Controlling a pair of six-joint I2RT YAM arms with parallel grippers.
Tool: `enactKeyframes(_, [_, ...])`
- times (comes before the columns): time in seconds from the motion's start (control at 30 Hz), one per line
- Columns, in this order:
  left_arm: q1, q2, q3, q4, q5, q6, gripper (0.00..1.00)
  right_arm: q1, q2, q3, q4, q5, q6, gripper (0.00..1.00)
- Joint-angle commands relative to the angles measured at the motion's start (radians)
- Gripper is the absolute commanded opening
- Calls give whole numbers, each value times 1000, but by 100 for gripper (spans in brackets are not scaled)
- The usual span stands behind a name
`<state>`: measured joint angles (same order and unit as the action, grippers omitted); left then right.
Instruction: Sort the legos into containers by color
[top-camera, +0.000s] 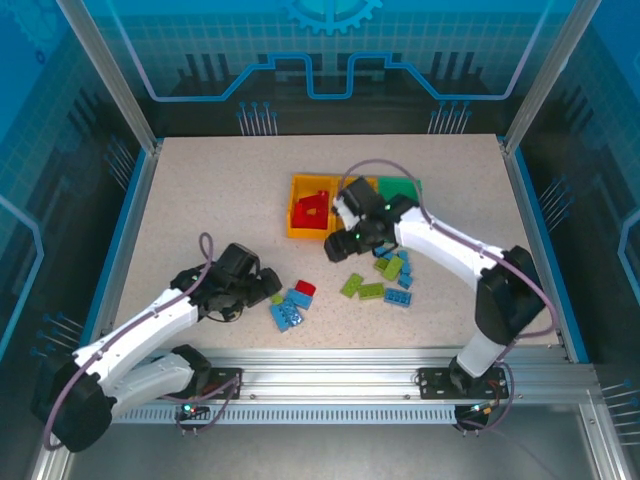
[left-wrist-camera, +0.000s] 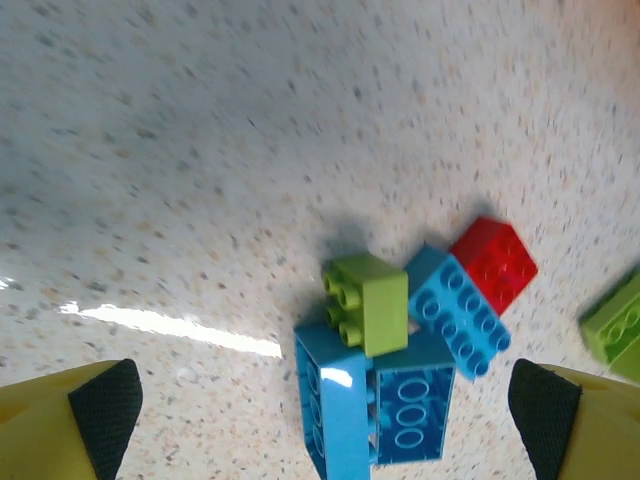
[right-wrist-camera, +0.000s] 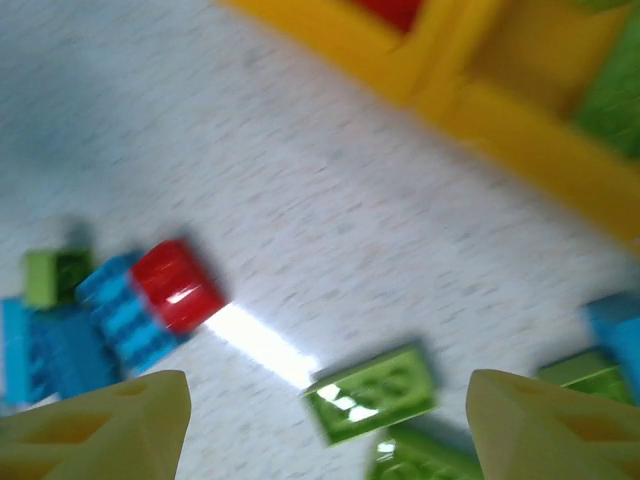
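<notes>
Legos (top-camera: 371, 291) first: where are we seeing them lying?

We are seeing two loose groups on the counter (top-camera: 200, 200), both on the near side of the containers (top-camera: 294, 210). One group is lying just beside the left pincer (left-wrist-camera: 322, 400), the other near the right pincer (right-wrist-camera: 325, 420). Some red pieces (top-camera: 312, 208) are sitting in the left yellow bin, and the green bin (top-camera: 400, 187) is standing at the right end of the row.

Which way are they pointing?

In the left wrist view we are looking at a long blue brick (left-wrist-camera: 460, 310), studs up, its long axis running from upper left to lower right, with a red brick (left-wrist-camera: 493, 262) right up against it. A lime brick (left-wrist-camera: 368, 303) is lying tipped on its side, studs facing left, on a larger blue block (left-wrist-camera: 372, 410) that is showing us its hollow underside. In the right wrist view a long lime brick (right-wrist-camera: 375, 392) is lying studs up, its long axis nearly level, rising slightly to the right.

And the pincers?

We are finding both released. The left one is spread wide and gripping nothing; the blue block is lying between its fingers, touching neither. The right one is hovering with its jaws well apart over bare counter near the yellow bins, carrying nothing.
</notes>
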<state>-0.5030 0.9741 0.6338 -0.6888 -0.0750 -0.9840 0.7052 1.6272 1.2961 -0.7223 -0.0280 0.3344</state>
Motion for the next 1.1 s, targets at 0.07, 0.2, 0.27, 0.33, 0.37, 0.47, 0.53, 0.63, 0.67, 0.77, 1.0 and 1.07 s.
enactKeyframes(0.07, [139, -53, -27, -83, 3, 78, 99, 216, -51, -114, 69, 27, 160, 74])
enactKeyframes(0.2, [213, -76, -58, -47, 52, 102, 99, 357, 11, -110, 46, 95, 225, 75])
enactKeyframes(0.27, [224, -73, -70, -20, 77, 105, 99, 405, 54, -93, 33, 130, 241, 75])
enactKeyframes(0.33, [224, -66, -74, -5, 97, 106, 99, 434, 91, -73, 23, 143, 245, 76])
enactKeyframes(0.37, [224, -63, -75, 0, 102, 109, 99, 444, 111, -63, 19, 145, 247, 76])
enactKeyframes(0.47, [223, -66, -75, -2, 103, 119, 99, 458, 164, -29, 9, 143, 244, 75])
enactKeyframes(0.53, [224, -73, -75, -5, 103, 124, 99, 463, 191, -9, 6, 135, 241, 74])
enactKeyframes(0.63, [224, -82, -78, -7, 100, 128, 99, 465, 236, 15, 4, 132, 239, 72])
enactKeyframes(0.67, [224, -85, -82, -6, 100, 128, 99, 464, 255, 29, -1, 136, 238, 71])
enactKeyframes(0.77, [224, -91, -91, -7, 101, 128, 99, 465, 293, 67, -9, 136, 234, 70])
enactKeyframes(1.0, [224, -100, -103, -12, 98, 131, 99, 420, 354, 103, -44, 166, 237, 61])
enactKeyframes(1.07, [224, -101, -103, -14, 96, 132, 99, 396, 347, 90, -40, 172, 235, 60])
